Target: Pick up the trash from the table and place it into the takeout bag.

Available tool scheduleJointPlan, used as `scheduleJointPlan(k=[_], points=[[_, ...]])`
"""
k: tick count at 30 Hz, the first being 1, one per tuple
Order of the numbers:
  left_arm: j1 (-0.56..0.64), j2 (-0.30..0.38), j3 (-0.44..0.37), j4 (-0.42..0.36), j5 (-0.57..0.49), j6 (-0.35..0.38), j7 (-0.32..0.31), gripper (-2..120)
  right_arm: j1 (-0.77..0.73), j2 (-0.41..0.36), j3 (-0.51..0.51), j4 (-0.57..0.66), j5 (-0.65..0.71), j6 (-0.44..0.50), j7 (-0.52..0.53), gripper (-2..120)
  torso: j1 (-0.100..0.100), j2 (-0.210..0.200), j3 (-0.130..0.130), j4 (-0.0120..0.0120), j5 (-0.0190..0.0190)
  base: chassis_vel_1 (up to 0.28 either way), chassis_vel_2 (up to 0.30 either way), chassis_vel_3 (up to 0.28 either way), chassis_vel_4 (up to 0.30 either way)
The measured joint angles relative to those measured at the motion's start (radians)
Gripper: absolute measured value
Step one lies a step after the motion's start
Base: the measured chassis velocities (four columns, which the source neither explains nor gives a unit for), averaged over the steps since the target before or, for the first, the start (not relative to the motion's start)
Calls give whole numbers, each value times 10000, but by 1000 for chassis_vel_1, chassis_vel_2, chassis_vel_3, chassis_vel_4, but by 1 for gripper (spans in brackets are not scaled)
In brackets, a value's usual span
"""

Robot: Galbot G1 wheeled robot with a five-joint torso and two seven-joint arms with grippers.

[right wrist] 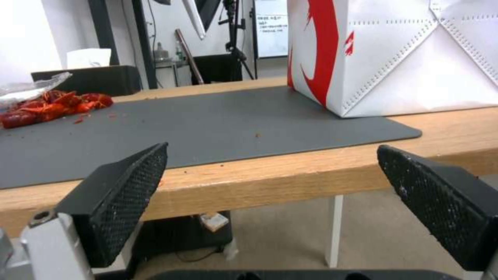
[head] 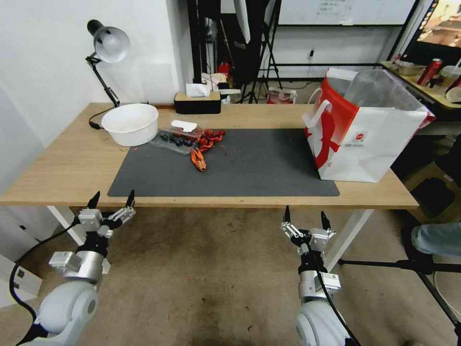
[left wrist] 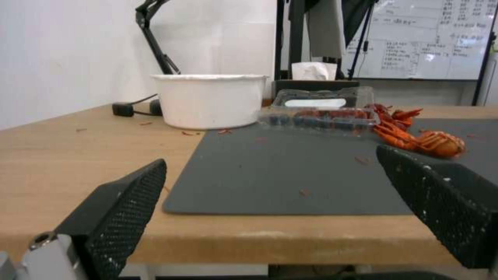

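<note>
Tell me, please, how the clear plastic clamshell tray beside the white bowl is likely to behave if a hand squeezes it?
The clear plastic clamshell tray looks thin-walled, so it would probably flex or crumple under a firm pinch. Its lid seems slightly lifted, so it may pop open. With only a few dark berries inside, it is likely light and could slide on the dark grey mat if pushed.

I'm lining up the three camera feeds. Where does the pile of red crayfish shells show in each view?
Head view: crayfish shells lie on the dark grey mat, far left part, right of the white bowl.
Left wrist view: shells at mid-right, beside the clear plastic box.
Right wrist view: shells at the left edge.
Shared landmark: the mat.
</note>
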Motion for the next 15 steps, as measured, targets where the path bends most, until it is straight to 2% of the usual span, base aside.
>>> scheduleJointPlan(k=[3,15], points=[[183,-56,4,195,-47,-406,328,100,-2,1,-1,0,0,0,0,100,0,0,0,-1,0,0,0,0,0],[126,-36,182,388,-65,-568,544,100,-21,13,-1,-90,-30,32,-6,100,0,0,1,-2,0,0,0,0,0]])
